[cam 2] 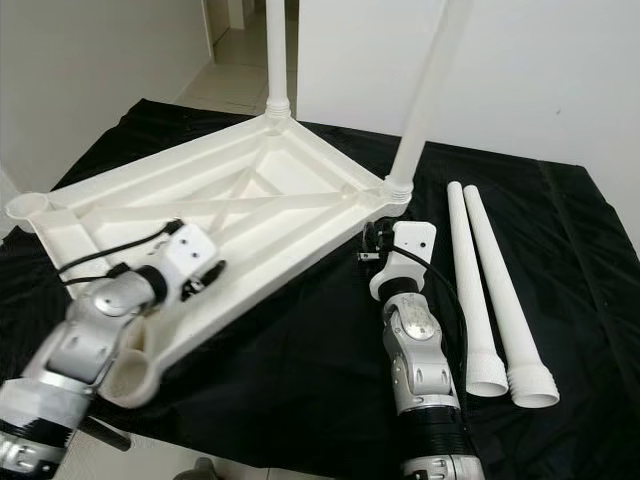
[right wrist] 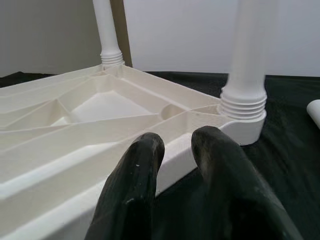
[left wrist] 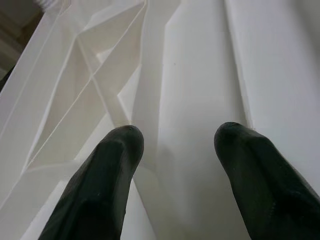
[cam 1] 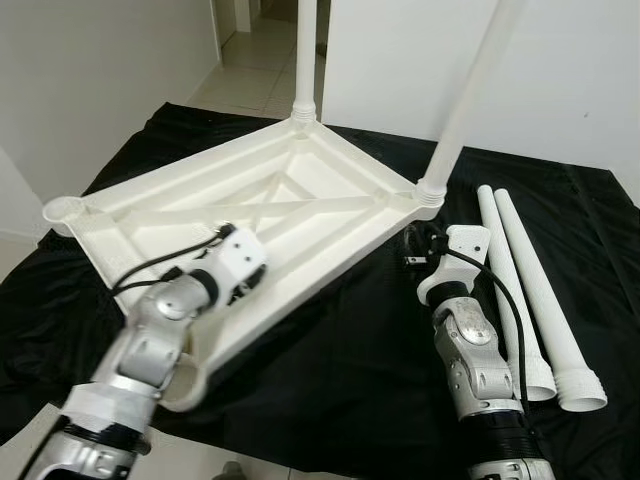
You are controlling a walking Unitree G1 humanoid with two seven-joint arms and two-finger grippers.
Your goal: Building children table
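White plastic ribbed table top (cam 1: 300,215) lies upside down on a black cloth (cam 1: 330,370), underside facing up, cross ribs visible. Two long white plastic legs already stand in sockets: one at the far corner (cam 1: 305,60), one at the right corner (cam 1: 470,100), both upright, the right one leaning in the head views.

Left claw (left wrist: 175,145) is over the underside of the table top, near its front-left part; fingers (left wrist: 107,170) spread apart, nothing between them, white ribbed plastic just beyond the tips. Cannot tell whether the tips touch the plastic. Left arm (cam 1: 150,350) reaches in over the near edge of the table top; an empty round socket (cam 1: 65,210) sits well to the left of this claw at the left corner.

Right claw (right wrist: 177,142) is at the right-hand edge of the table top, just short of the rim; its two black fingers (right wrist: 142,165) are close together with a narrow gap, gripping nothing. The fitted right-corner leg with its threaded collar (right wrist: 244,102) stands just ahead and to the right of this claw. Right arm (cam 1: 470,350) lies over the black cloth.

Two loose white plastic tapered legs (cam 1: 530,300) lie side by side on the cloth, just right of the right arm, flared threaded ends toward the robot.

Pale tiled floor (cam 1: 250,70) and white walls (cam 1: 580,70) behind.
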